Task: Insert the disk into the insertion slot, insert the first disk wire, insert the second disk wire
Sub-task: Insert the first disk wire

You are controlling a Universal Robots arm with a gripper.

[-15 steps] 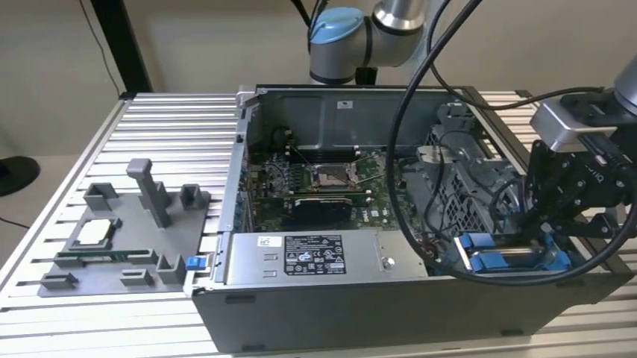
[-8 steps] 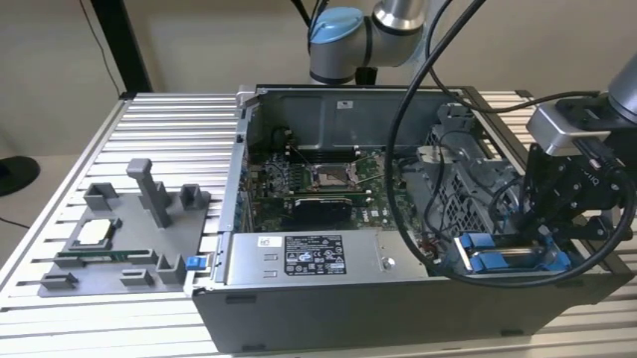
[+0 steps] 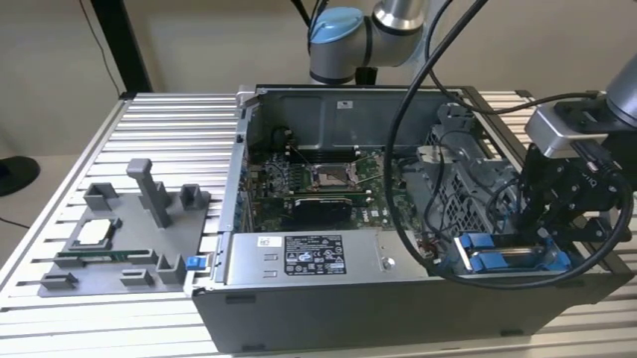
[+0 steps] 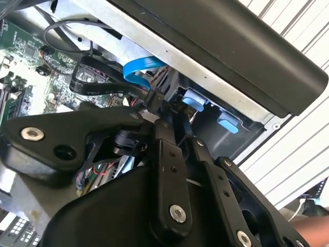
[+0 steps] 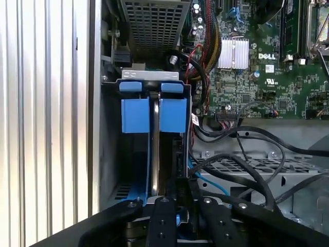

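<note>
- Your end effector [image 4: 172,122] hangs low inside the computer case [image 3: 329,313], at the case's end toward the exterior view's right, close to the insertion slot [image 5: 109,154].
- The disk [image 5: 140,116] is seated in that slot against the case's side wall. Its blue frame tabs face the perforated cage [image 5: 154,20], which stands farther along the same wall of the case.
- The relation that counts is in the first wrist view. The disk's long axis runs parallel to the case wall and points straight at your end effector, which sits at the end of the disk away from the tabs.
- You cannot tell whether the end effector is open, closed or clamped on something, because its own linkage covers the tip in both wrist views.
- The second wrist view gives you a blue wire [image 4: 136,72] looping to a black connector [image 4: 154,98] just beside the tip. On that evidence the disk step looks done and a wire step looks to be in hand.
- The first wrist view gives you the disk's line in the slot and the motherboard [image 5: 257,77] across the case. The exterior view gives you the case lying open on the slatted surface [image 3: 169,119].
</note>
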